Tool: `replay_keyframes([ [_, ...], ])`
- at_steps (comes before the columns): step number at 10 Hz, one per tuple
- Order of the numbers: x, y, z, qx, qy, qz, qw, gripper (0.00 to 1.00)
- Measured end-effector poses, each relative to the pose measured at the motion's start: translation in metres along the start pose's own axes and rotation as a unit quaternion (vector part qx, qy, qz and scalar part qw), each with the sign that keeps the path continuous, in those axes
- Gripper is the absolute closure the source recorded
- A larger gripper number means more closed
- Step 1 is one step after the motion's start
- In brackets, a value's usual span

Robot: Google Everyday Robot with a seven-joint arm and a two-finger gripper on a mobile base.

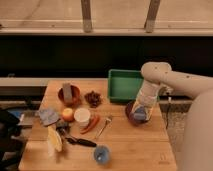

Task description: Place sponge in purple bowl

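The purple bowl (131,116) stands on the wooden table (130,150) at its right side, just in front of the green tray (122,85). My gripper (141,111) reaches down from the white arm (165,77) over the bowl. It is opening above a small blue-grey sponge (140,116), which sits low inside the bowl. I cannot tell whether the sponge touches the bowl's bottom.
To the left lie a red bowl (67,93) with a grey block in it, a dark cluster of grapes (93,98), a grey cloth (48,116), an orange fruit (67,114), a white cup (81,116), a carrot (91,123), a fork (104,126), a banana (54,138), a knife (80,141) and a blue cup (102,155).
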Motion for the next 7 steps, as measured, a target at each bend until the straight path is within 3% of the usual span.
replay_keyframes([
  [2,-0.012,0.002,0.001,-0.002,-0.009,0.001,1.0,0.27],
  [7,-0.047,0.015,0.0,-0.005,-0.029,-0.022,0.9993,0.26],
])
